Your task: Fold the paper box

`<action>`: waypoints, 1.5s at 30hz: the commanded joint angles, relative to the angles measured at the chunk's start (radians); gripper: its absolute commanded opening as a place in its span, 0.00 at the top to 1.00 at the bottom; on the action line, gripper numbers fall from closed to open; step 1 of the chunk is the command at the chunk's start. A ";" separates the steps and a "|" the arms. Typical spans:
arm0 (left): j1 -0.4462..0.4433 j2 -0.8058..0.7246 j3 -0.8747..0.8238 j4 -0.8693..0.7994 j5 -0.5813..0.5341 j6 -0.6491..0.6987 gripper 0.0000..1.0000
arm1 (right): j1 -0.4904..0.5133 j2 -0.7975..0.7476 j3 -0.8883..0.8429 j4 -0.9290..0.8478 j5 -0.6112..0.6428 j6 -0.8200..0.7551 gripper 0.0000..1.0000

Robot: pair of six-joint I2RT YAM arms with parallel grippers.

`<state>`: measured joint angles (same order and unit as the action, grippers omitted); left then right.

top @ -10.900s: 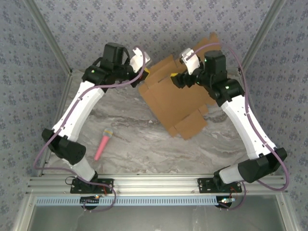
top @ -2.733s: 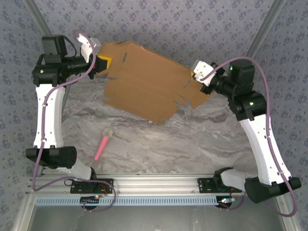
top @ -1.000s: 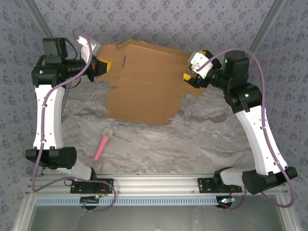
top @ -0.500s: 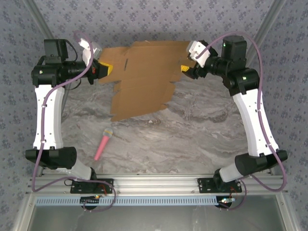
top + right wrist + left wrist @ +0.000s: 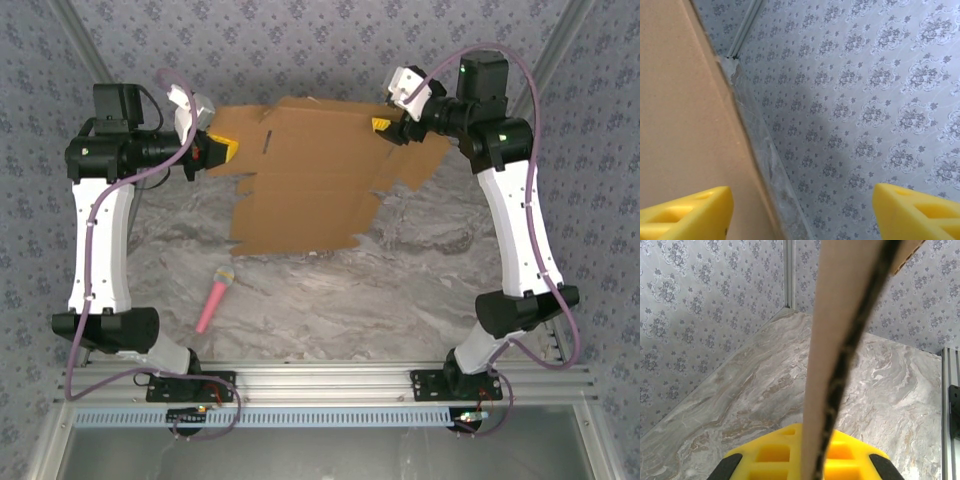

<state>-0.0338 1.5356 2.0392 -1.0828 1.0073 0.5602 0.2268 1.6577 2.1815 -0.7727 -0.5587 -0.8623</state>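
Note:
The paper box (image 5: 300,180) is a large flat brown die-cut sheet with notched flaps, held up at the back of the table. My left gripper (image 5: 222,150) is shut on its left edge. In the left wrist view the sheet (image 5: 840,340) runs edge-on up from between the yellow pads (image 5: 770,455). My right gripper (image 5: 388,125) sits at the sheet's upper right corner, open. In the right wrist view its fingers (image 5: 690,210) stand far apart, with the cardboard (image 5: 680,125) beside the left one and its edge reaching in between them.
A small pink microphone lies on the marble table (image 5: 420,290) at the front left. Patterned walls close in the back and sides. An aluminium rail (image 5: 320,380) carries the arm bases along the near edge.
The sheet has swung from slanting across the right side to square-on at back centre, held at its left edge. The right arm has moved back toward the wall.

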 commanded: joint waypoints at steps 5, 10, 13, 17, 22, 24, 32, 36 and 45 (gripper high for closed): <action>-0.005 -0.036 0.027 -0.010 0.050 0.026 1.00 | -0.005 0.026 0.067 -0.123 -0.090 -0.035 0.54; -0.005 -0.034 0.027 0.000 0.041 0.010 1.00 | 0.001 0.032 0.078 -0.148 -0.100 -0.043 0.74; -0.005 -0.034 0.027 0.011 0.037 -0.005 1.00 | 0.009 0.037 0.075 -0.160 -0.077 -0.050 0.82; -0.007 -0.037 0.027 0.033 0.038 -0.041 1.00 | 0.035 0.030 0.051 -0.148 0.028 -0.072 0.89; -0.007 -0.037 0.025 0.080 0.025 -0.145 1.00 | 0.117 -0.031 -0.085 0.000 0.294 -0.113 0.97; -0.007 -0.035 0.024 0.098 0.014 -0.199 1.00 | 0.166 -0.079 -0.197 0.116 0.429 -0.157 0.97; -0.006 -0.026 0.029 0.155 -0.009 -0.328 1.00 | 0.284 -0.207 -0.516 0.491 0.737 -0.279 0.98; -0.004 -0.003 0.045 0.163 -0.038 -0.373 1.00 | 0.320 -0.246 -0.634 0.655 0.844 -0.313 0.98; 0.014 0.057 0.069 0.161 -0.046 -0.430 0.98 | 0.347 -0.328 -0.852 0.885 0.892 -0.395 1.00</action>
<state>-0.0338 1.5967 2.0411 -0.9905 0.9012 0.1810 0.5797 1.3582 1.3865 0.0395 0.2153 -1.2037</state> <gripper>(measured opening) 0.053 0.066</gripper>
